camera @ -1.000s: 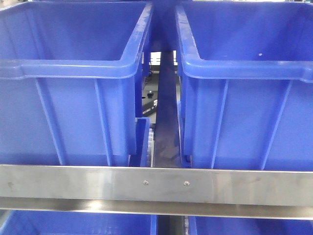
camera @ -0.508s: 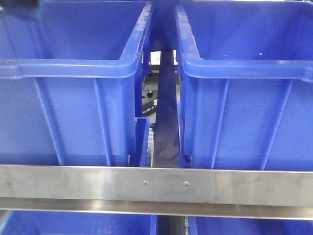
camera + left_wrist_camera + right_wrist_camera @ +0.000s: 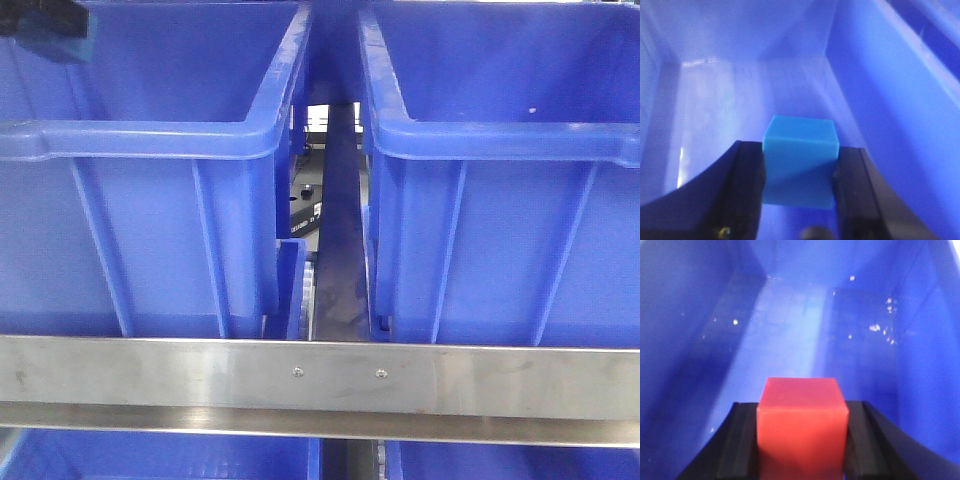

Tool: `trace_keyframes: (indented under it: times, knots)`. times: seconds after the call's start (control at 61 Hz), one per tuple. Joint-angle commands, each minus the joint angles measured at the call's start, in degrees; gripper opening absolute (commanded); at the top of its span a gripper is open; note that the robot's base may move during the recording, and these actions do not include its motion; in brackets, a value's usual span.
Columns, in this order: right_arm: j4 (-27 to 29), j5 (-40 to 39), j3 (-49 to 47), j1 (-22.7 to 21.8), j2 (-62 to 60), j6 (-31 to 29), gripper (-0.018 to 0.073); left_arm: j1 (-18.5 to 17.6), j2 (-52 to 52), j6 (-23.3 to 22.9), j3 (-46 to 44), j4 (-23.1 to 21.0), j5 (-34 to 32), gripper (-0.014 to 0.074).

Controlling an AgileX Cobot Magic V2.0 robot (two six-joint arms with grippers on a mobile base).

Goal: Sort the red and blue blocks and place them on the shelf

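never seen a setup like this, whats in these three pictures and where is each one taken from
This is a two-armed robot working at a steel shelf that carries big blue plastic bins.

The front view looks straight at the shelf: a left bin and a right bin side by side above the steel rail, with more bins below. The dark shape in the top left corner is probably part of an arm.

The other two pictures come from cameras on the robot's wrists, each looking past black fingers into a blue bin. The left gripper holds the blue block between its fingers. The right gripper holds the red block.
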Motion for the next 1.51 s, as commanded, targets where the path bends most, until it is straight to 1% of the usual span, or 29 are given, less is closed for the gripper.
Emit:
trace_keyframes:
  times: [0.0,0.049,0.115,0.557,0.688,0.754,0.836,0.885,0.983,1.032,1.049,1.098,1.18,1.262,1.491]
  knots:
    - [1.04,-3.01,-2.12,-0.35,-0.77,-0.15,0.0424,-0.49,-1.42,-0.11,-2.11,-1.41,-3.23,0.0546]
    - [1.04,-2.26,-2.12,-0.35,-0.77,-0.15,0.0476,-0.49,-1.42,-0.11,-2.11,-1.98,-3.11,0.0615]
    - [1.04,-1.78,-2.12,-0.35,-0.77,-0.15,0.0491,-0.49,-1.42,-0.11,-2.11,-1.97,-3.11,0.0664]
    - [1.04,-2.67,-2.12,-0.35,-0.82,-0.15,0.0489,-0.49,-1.42,-0.11,-2.11,-1.97,-3.33,0.0657]
    - [1.07,-4.84,-2.12,-0.35,-1.45,-0.15,0.0488,-0.49,-1.56,-0.11,-2.11,-1.97,-3.33,0.0650]
    - [1.07,-6.94,-2.12,-0.35,-2.48,-0.15,0.0485,-0.49,-2.11,-0.11,-2.11,-1.97,-3.33,0.0612]
    - [1.07,-9.63,-2.12,-0.35,-4.12,-0.15,0.0447,-0.49,-3.29,-0.11,-2.11,-1.97,-3.33,0.0514]
    - [1.07,-10.63,-2.12,-0.35,-5.15,-0.15,0.0393,-0.49,-4.45,-0.11,-2.11,-1.97,-3.33,0.0417]
    - [1.07,-11.16,-2.12,-0.35,-6.94,-0.15,0.0223,-0.49,-6.48,-0.11,-2.11,-1.97,-3.33,0.0237]
    - [1.07,-11.16,-2.12,-0.35,-7.50,-0.15,0.0138,-0.49,-7.59,-0.11,-2.11,-1.97,-3.33,0.0113]
    - [1.07,-11.10,-2.12,-0.35,-7.67,-0.15,0.0095,-0.49,-7.90,-0.11,-2.11,-1.97,-3.33,0.0106]
    - [1.07,-11.10,-2.12,-0.35,-8.46,-0.15,0.0004,-0.49,-8.80,-0.11,-2.11,-1.86,-3.41,0.0135]
    - [1.07,-11.10,-2.12,-0.35,-9.32,-0.15,0.0032,-0.49,-10.18,-0.11,-2.11,-1.86,-3.41,0.0137]
    - [1.07,-11.17,-2.12,-0.35,-9.33,-0.15,0.0025,-0.49,-10.75,-0.11,-2.11,-1.86,-3.54,0.0121]
    - [1.07,-11.11,-2.12,-0.40,-9.26,-0.15,0.0025,-0.49,-10.75,-0.11,-2.11,-1.86,-3.33,0.0122]
